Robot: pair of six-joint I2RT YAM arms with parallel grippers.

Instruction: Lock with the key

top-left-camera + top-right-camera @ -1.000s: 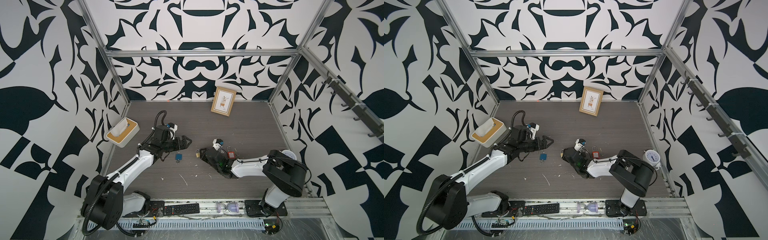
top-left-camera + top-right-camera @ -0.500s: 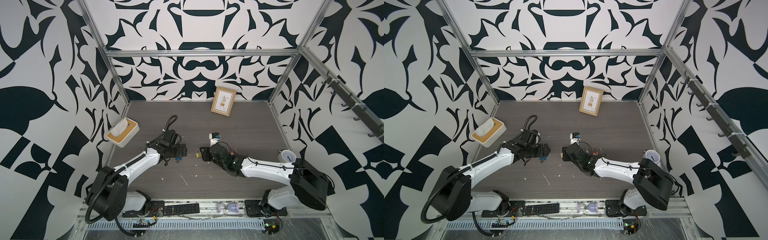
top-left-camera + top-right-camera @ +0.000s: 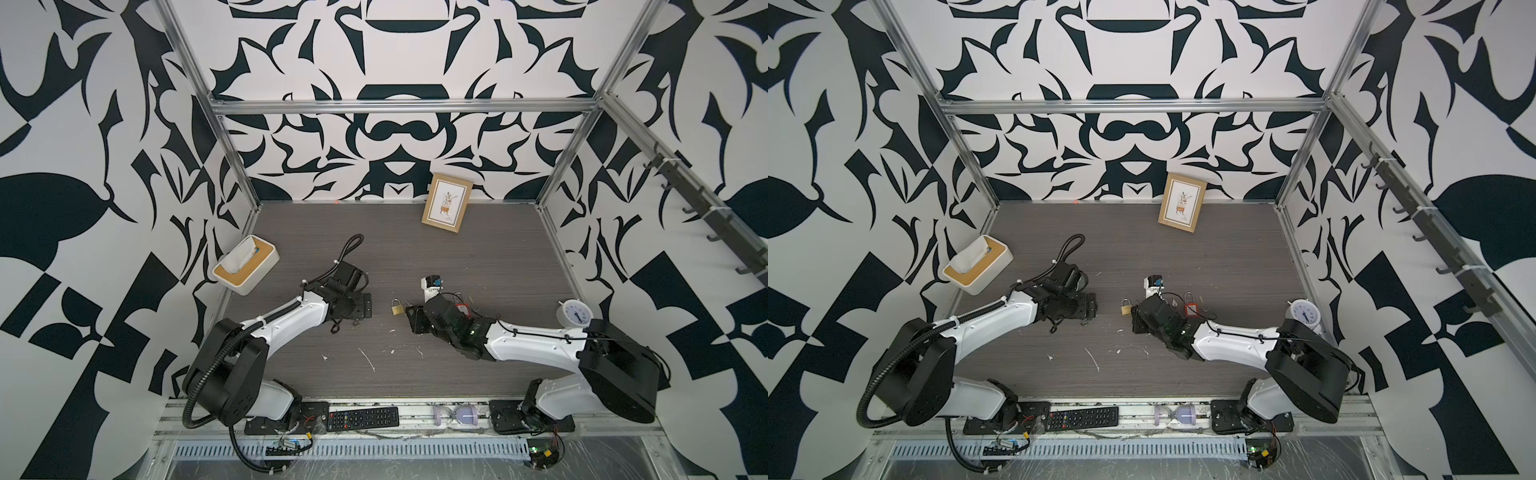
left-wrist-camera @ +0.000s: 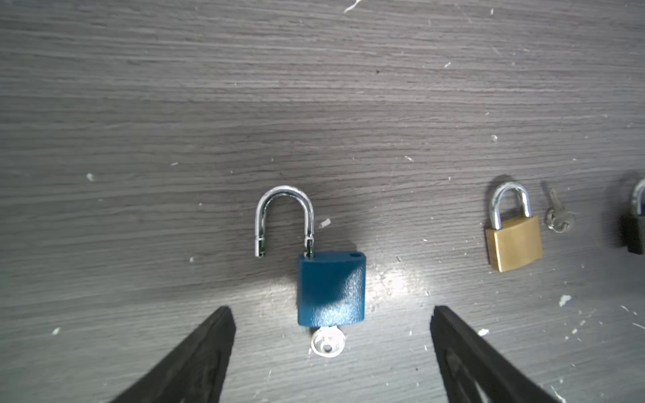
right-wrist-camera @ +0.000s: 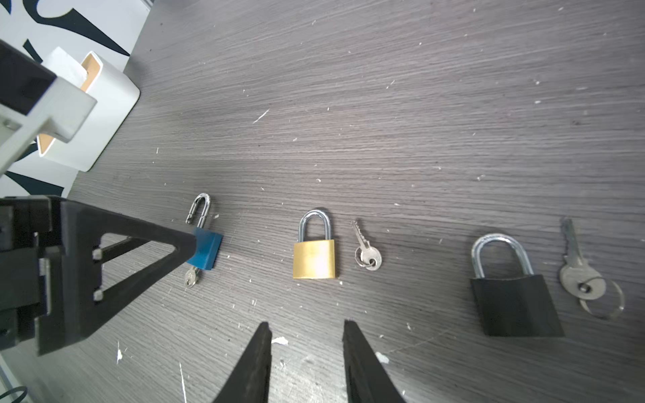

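Now the left gripper [image 4: 331, 308] has moved over the blue metal padlock [image 4: 331, 289], silver key [image 4: 327, 343] inserted, left of centre on the dark worktop [image 4: 314, 87], jaws wide apart astride it, ready to grasp; right gripper [image 5: 307, 326] part-open, empty.

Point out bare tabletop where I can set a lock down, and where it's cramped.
Bare: the back stretch between the tissue box and the picture frame; the front strip just behind the remote, only scraps there. Crowded: the middle row, where blue padlock, brass padlock and black padlock lie with keys, left tool and right tool at them.
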